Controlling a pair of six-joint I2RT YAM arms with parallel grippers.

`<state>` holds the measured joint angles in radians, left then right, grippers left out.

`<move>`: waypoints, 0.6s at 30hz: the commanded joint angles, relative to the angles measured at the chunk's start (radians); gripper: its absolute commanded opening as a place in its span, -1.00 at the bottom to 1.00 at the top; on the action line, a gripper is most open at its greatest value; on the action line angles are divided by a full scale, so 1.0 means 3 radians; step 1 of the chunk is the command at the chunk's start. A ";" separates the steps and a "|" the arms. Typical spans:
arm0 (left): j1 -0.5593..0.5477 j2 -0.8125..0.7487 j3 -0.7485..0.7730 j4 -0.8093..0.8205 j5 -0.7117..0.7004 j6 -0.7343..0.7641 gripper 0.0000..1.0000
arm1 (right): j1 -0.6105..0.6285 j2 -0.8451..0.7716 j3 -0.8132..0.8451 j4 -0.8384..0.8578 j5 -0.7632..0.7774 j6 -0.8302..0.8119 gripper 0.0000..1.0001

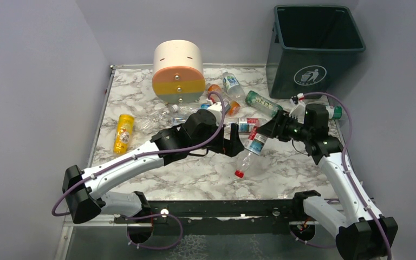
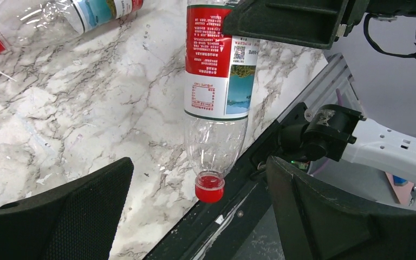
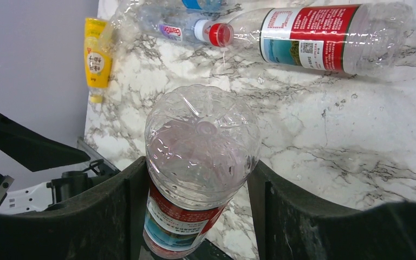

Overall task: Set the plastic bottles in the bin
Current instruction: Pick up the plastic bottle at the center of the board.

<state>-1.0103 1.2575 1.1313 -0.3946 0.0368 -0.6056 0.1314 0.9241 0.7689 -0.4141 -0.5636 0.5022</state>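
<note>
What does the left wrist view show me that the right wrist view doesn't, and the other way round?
Only the left wrist view: the red cap of the held bottle, pointing down, and the open, empty left hand. Only the right wrist view: that bottle's clear base gripped between the fingers of the right hand, and a yellow bottle lying farther off. Both: the held bottle's red label and the marble table.

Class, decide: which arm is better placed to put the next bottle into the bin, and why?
Right: the right tool grips a red-labelled bottle, nearer the bin. The left tool is open, empty.
</note>
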 commanded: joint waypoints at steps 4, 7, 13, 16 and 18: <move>-0.0017 -0.0182 0.0125 -0.0025 -0.0157 0.0116 0.98 | 0.0017 0.0017 0.0231 -0.0151 0.0134 -0.0057 0.05; -0.0016 -0.0226 0.0104 -0.0025 -0.0171 0.0116 0.98 | 0.0017 0.0039 0.0360 -0.0189 0.0182 -0.0052 0.05; -0.0012 -0.0389 0.0134 -0.0092 -0.0277 0.0145 0.98 | 0.0012 0.0358 0.0886 -0.0229 0.0342 -0.0142 0.05; -0.0012 -0.0487 0.0142 -0.0139 -0.0332 0.0147 0.98 | 0.0012 0.0612 0.1275 -0.0276 0.0452 -0.0194 0.06; -0.0012 -0.0587 0.0090 -0.0147 -0.0384 0.0138 0.98 | 0.0008 0.0779 0.1606 -0.0265 0.0480 -0.0198 0.06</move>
<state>-1.0103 1.1431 1.1385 -0.4183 -0.0235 -0.5774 0.1318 1.0870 1.0973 -0.4789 -0.4782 0.4690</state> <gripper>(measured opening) 0.989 0.625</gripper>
